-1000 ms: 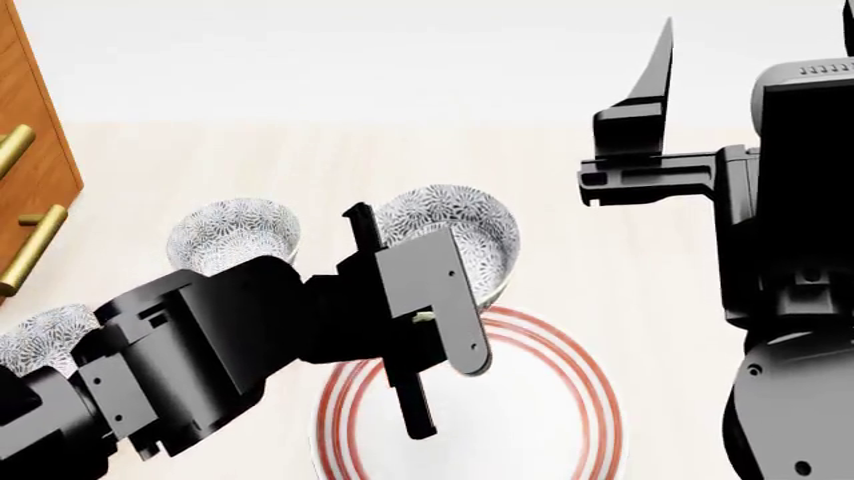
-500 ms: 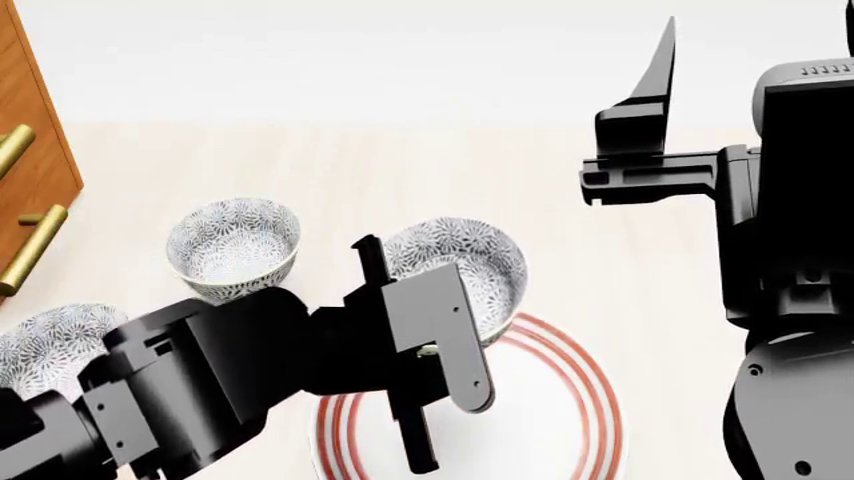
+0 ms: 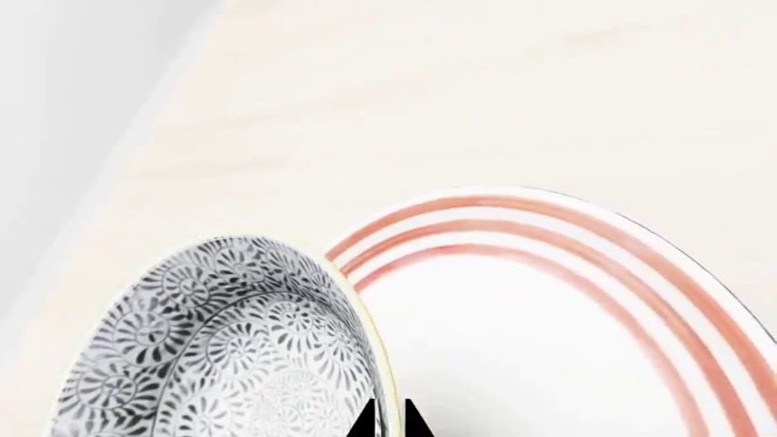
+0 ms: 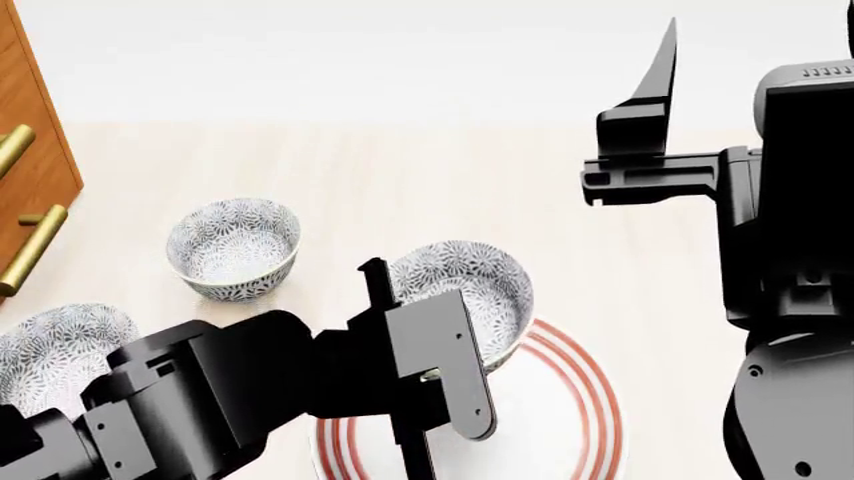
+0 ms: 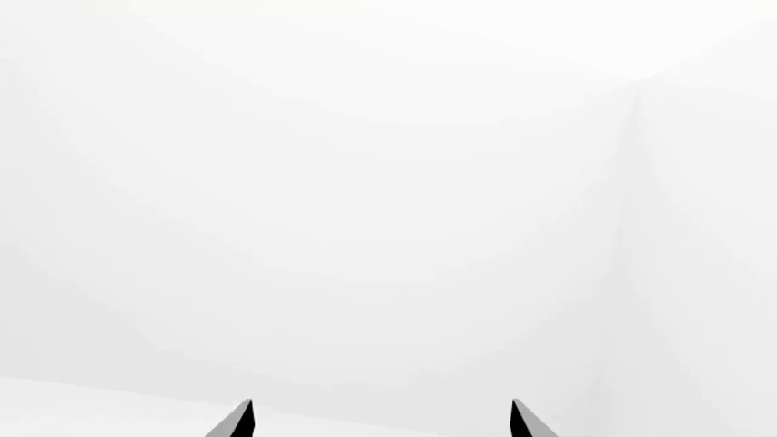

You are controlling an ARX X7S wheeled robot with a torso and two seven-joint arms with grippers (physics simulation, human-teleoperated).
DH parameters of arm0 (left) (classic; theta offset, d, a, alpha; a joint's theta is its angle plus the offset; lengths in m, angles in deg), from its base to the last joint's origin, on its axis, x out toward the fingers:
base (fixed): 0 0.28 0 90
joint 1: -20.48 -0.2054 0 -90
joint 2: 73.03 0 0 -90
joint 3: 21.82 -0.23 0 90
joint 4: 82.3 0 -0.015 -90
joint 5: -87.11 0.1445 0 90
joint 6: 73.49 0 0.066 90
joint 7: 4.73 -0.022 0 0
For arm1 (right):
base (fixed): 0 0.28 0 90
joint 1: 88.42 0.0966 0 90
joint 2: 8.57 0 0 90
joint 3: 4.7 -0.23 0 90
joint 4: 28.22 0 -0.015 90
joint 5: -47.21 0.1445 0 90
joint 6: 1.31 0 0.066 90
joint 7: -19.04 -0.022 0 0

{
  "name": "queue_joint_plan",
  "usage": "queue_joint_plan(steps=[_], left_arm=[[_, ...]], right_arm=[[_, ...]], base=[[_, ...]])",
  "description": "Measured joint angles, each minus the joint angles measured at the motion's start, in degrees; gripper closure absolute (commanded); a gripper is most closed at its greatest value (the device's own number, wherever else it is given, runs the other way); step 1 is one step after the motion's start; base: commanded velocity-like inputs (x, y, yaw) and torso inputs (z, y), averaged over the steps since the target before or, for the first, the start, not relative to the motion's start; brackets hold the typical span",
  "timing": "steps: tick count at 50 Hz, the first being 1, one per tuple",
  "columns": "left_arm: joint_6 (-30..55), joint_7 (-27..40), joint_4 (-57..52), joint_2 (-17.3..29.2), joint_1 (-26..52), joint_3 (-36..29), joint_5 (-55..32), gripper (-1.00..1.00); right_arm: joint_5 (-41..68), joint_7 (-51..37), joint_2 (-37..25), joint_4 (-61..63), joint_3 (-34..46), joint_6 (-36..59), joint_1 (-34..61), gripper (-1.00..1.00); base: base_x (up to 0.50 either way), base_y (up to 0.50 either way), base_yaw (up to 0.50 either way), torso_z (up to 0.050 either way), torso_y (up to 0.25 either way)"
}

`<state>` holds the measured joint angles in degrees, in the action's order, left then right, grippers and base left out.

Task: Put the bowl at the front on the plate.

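My left gripper is shut on the rim of the floral bowl. The bowl hangs over the far left edge of the red-ringed plate. In the left wrist view the two black tips of the left gripper pinch the rim of the bowl, with the plate right beside and below it. I cannot tell whether the bowl touches the plate. My right gripper is open and empty, raised high at the right, facing a blank white wall.
Two more floral bowls stand on the pale table, one at the left and one at the near left, partly behind my left arm. A wooden cabinet with brass handles stands at the far left.
My left gripper has carried the bowl nearer and slightly right, so it now overlaps the plate's far edge. The right arm has not moved.
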<state>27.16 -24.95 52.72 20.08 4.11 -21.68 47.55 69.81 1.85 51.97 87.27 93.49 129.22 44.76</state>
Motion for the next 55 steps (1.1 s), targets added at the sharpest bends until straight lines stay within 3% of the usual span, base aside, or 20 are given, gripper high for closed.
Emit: queue_joint_plan(steps=[55], left_arm=[[-1.6,-0.5,1.7,-0.7,-4.3,-1.1,1.9,1.0]], right_arm=[[-0.1,-0.4,-0.3,-0.5,0.3,-0.9,-0.4,-1.0]], base=[[0.0,0.0,0.0,0.0,0.0]])
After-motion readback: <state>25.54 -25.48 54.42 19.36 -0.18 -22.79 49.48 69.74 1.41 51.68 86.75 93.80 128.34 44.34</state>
